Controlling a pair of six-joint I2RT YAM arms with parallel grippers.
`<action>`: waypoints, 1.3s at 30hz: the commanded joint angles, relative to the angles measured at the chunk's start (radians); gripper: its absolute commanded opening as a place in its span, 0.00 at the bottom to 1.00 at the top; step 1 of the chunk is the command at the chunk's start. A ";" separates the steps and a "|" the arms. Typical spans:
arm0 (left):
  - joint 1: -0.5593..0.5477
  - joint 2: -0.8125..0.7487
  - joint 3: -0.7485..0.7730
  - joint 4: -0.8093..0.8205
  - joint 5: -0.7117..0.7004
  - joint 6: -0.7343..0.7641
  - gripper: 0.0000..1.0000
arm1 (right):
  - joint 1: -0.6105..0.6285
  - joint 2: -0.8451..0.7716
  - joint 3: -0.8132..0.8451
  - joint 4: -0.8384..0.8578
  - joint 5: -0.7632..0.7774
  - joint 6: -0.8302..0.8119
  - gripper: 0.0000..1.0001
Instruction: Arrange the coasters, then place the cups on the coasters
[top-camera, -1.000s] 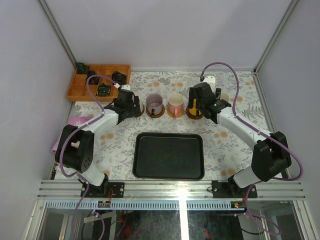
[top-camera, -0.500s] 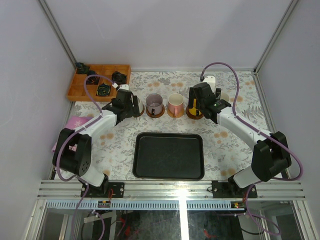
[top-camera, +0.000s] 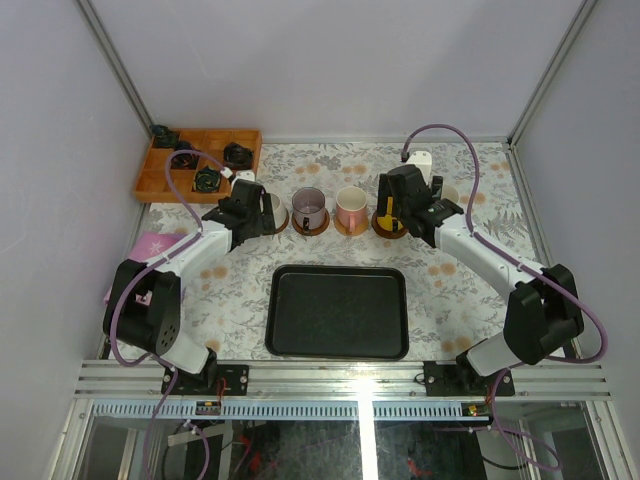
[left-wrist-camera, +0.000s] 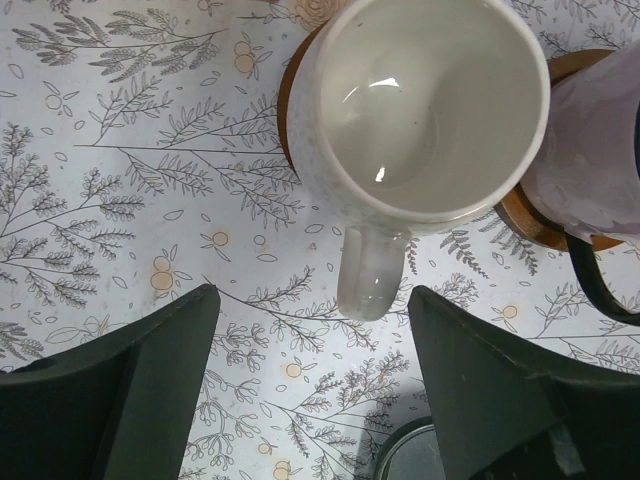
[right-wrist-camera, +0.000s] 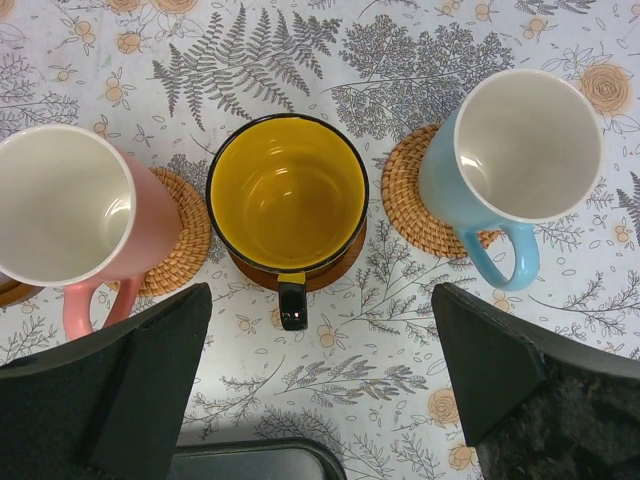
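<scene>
The cups stand in a row on coasters. In the left wrist view the cream-white cup (left-wrist-camera: 430, 100) rests on a brown coaster (left-wrist-camera: 288, 110), with the mauve cup (left-wrist-camera: 590, 150) on its own coaster (left-wrist-camera: 530, 222) beside it. My left gripper (left-wrist-camera: 312, 300) is open just behind the cream cup's handle, touching nothing. The right wrist view shows the yellow cup (right-wrist-camera: 287, 190) on a dark coaster (right-wrist-camera: 335, 265), the pink cup (right-wrist-camera: 65, 205) and the light blue cup (right-wrist-camera: 525, 145) on woven coasters (right-wrist-camera: 410, 205). My right gripper (right-wrist-camera: 320, 300) hangs wide open and empty behind the yellow cup's handle.
A black rectangular tray (top-camera: 337, 312) lies in front of the cup row, between the arms. A wooden compartment box (top-camera: 200, 160) with dark items sits at the back left. A pink cloth (top-camera: 150, 245) lies at the left edge.
My left arm has shifted slightly to the left, away from the cream cup. The right arm and all cups stay where they were.
</scene>
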 joint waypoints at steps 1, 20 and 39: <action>0.008 -0.023 0.002 -0.015 -0.047 -0.017 0.77 | -0.004 -0.046 0.035 0.023 0.021 -0.005 1.00; 0.015 -0.156 0.114 -0.056 -0.095 0.009 1.00 | -0.110 -0.137 0.032 0.038 0.097 -0.019 0.99; 0.436 -0.191 0.236 -0.189 0.040 -0.111 1.00 | -0.568 -0.461 -0.115 -0.009 0.100 0.072 0.99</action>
